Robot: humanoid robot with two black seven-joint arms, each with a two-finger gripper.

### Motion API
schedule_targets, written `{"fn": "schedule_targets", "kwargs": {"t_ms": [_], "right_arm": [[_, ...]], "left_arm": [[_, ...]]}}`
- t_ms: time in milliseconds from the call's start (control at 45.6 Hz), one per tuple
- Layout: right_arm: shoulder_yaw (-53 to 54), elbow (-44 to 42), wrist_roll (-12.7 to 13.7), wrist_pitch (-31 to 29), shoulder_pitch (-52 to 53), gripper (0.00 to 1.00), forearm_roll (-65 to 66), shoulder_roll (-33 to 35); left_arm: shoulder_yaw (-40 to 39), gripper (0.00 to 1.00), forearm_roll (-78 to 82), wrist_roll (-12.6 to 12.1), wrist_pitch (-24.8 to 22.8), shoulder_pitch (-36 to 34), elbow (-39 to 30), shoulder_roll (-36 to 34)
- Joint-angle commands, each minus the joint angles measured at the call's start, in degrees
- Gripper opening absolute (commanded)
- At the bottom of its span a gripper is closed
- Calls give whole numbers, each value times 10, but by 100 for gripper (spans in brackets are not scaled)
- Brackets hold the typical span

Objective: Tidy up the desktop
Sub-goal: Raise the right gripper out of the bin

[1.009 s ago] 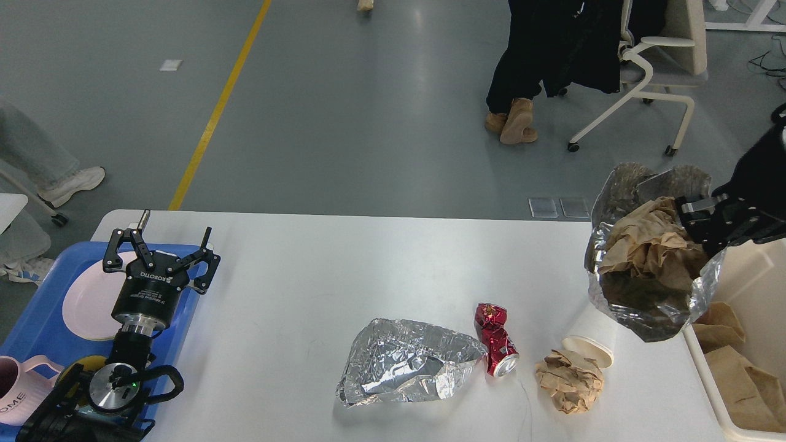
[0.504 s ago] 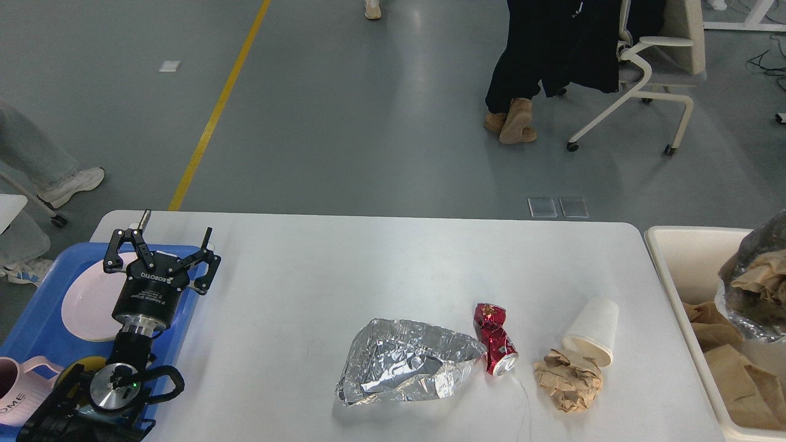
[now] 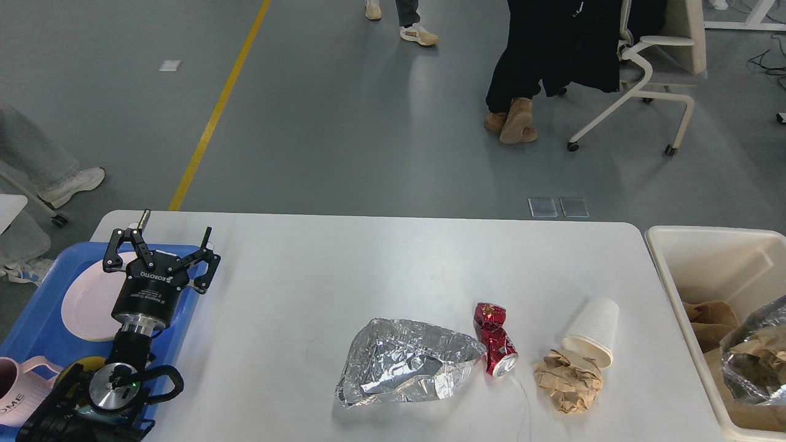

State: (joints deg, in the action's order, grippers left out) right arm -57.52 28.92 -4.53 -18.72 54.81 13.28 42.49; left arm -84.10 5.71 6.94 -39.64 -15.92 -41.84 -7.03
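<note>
Now the foil bag stuffed with brown paper (image 3: 756, 367) is going down into the cream bin (image 3: 706, 236) at the right edge, where a second ago my right gripper was carrying it over the bin's rim and half a second ago it was still held over the bin. My right arm is out of view altogether, so I cannot say how its fingers stand, nor whether that piece is delivered yet and that arm free for the next one.

My left gripper (image 3: 161, 245) hovers over the blue tray (image 3: 37, 307) at the left, just above the pale pink plate (image 3: 86, 304), unmoved across all three looks. Its fingers are spread wide and hold nothing. A pink mug (image 3: 17, 393) sits at the tray's near corner.

On the desktop (image 3: 307, 264) four bits of litter remain, clustered near the front right: a crumpled foil sheet (image 3: 405, 362), a crushed red can (image 3: 496, 341) just beside its right tip, a white paper cup (image 3: 592, 334) lying on its side, and a wad of brown paper (image 3: 568, 380) touching the cup's mouth. None of them has shifted. The rest of the white top is bare.

My judgement: the tidying is under way, and the cup or paper wad, nearest the bin, makes the sensible next pick for the right arm.
</note>
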Motion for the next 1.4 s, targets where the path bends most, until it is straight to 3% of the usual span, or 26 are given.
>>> {"fn": "schedule_targets", "kwargs": {"t_ms": [0, 110, 219, 329, 614, 1228, 1250, 1316, 1382], "right_arm": [[79, -138, 18, 22, -127, 0, 1, -61], [118, -245, 39, 64, -211, 0, 0, -130], [146, -254, 69, 125, -232, 0, 0, -157], [156, -254, 90, 143, -236, 0, 0, -165], [159, -261, 92, 145, -267, 0, -1, -199], [163, -262, 92, 154, -269, 0, -7, -199], [163, -262, 92, 162, -269, 10, -7, -198], [162, -261, 91, 198, -269, 54, -7, -197], [161, -259, 89, 237, -269, 86, -7, -201]], "left_arm": [[0, 96, 0, 0, 0, 0, 0, 0], [0, 96, 0, 0, 0, 0, 0, 0], [1, 96, 0, 0, 0, 0, 0, 0], [0, 96, 0, 0, 0, 0, 0, 0], [0, 96, 0, 0, 0, 0, 0, 0], [0, 96, 0, 0, 0, 0, 0, 0], [1, 96, 0, 0, 0, 0, 0, 0], [0, 96, 0, 0, 0, 0, 0, 0], [0, 96, 0, 0, -1, 0, 0, 0]]}}
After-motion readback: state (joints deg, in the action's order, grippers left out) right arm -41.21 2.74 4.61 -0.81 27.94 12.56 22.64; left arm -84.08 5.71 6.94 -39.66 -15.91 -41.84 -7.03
